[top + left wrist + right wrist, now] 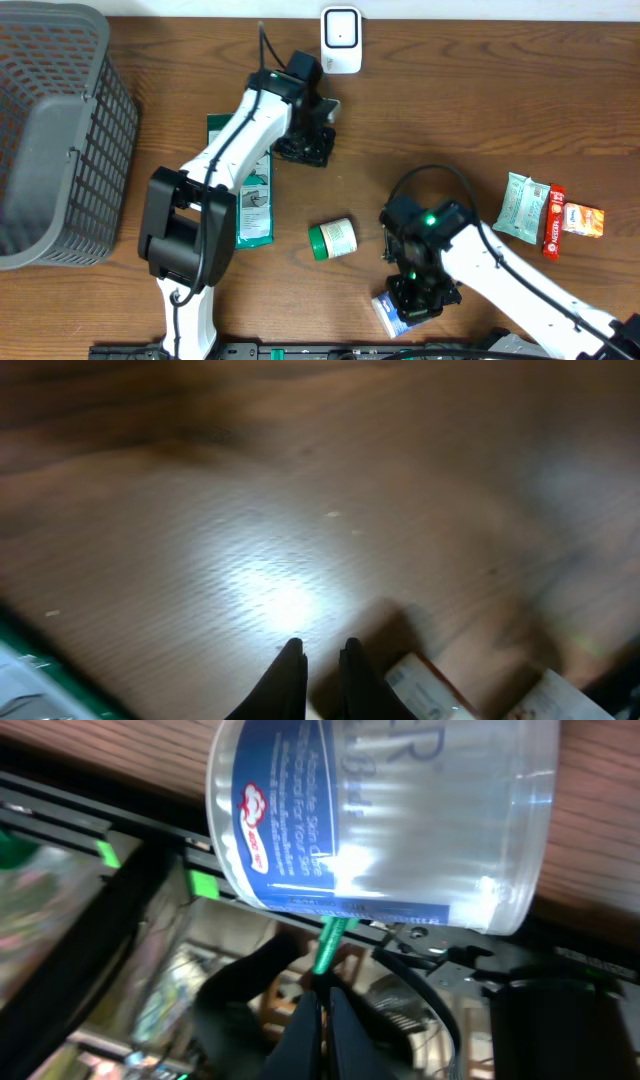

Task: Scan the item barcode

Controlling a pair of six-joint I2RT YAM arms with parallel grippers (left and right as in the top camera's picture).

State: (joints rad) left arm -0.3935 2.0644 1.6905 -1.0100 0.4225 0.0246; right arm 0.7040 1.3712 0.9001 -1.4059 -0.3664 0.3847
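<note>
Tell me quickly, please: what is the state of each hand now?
Left hand: almost closed, holding a small whitish item.
Right hand: closed, tips near the blue-labelled tub; a grip cannot be told.

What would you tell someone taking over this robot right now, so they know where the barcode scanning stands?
Left gripper: almost closed, holding a small whitish item, above bare table near the white scanner.
Right gripper: shut, tips at the clear blue-labelled tub by the table's front edge; whether it has a grip is unclear.
Other items: green packet under the left arm, green-lidded jar mid-table, snack packets at right.
Done: no item is at the scanner.
Left: carry an item's barcode to the scanner.
</note>
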